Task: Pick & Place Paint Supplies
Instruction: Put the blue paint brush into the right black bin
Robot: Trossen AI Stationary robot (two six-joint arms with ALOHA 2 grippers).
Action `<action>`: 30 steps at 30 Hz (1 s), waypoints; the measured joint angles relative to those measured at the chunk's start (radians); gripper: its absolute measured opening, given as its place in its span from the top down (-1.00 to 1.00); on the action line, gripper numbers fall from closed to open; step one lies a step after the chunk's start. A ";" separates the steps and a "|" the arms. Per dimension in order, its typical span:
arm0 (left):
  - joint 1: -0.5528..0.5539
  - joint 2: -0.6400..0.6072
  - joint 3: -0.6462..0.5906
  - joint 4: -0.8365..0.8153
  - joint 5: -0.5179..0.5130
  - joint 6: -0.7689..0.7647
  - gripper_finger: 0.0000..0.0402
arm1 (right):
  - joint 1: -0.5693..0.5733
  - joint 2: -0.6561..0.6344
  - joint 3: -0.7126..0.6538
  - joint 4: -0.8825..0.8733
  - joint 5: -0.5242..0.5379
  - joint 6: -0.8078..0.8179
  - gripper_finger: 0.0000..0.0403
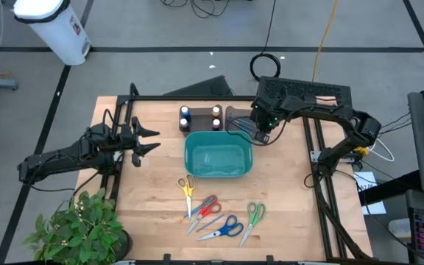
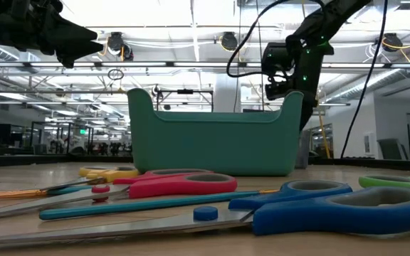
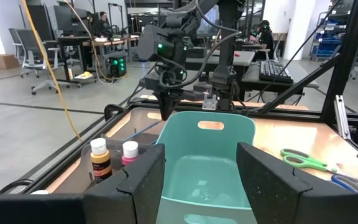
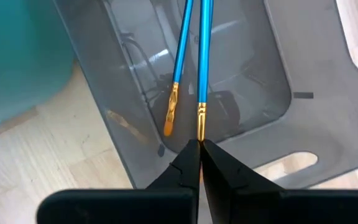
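Meanwhile the left gripper [image 1: 152,140] hovers over the counter's [image 1: 285,191] left side, fingers [image 3: 272,180] spread apart and holding nothing. Paint bottles [image 1: 200,118] stand at the back edge, just behind the teal bin [image 1: 218,156]. Scissors [image 1: 212,213] lie scattered in front. Right of the bottles, the right gripper [image 4: 200,147] reaches into a grey tray [image 4: 253,74], fingers shut on nothing above what looks like the tip of a blue paintbrush [image 4: 204,56]; a second brush [image 4: 180,62] lies beside it.
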 joint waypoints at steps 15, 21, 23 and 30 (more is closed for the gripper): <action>0.000 0.000 0.000 0.000 0.000 0.000 -0.03 | 0.000 0.000 -0.038 0.039 0.000 0.027 1.00; 0.000 0.000 0.000 0.000 0.000 0.000 -0.03 | 0.000 0.000 -0.038 0.051 0.000 0.027 1.00; 0.000 0.000 0.000 0.000 0.000 0.000 -0.03 | 0.000 0.000 -0.038 0.054 0.000 0.027 1.00; 0.000 0.000 0.000 0.000 0.000 0.000 -0.03 | 0.000 0.000 -0.038 0.066 -0.001 0.027 1.00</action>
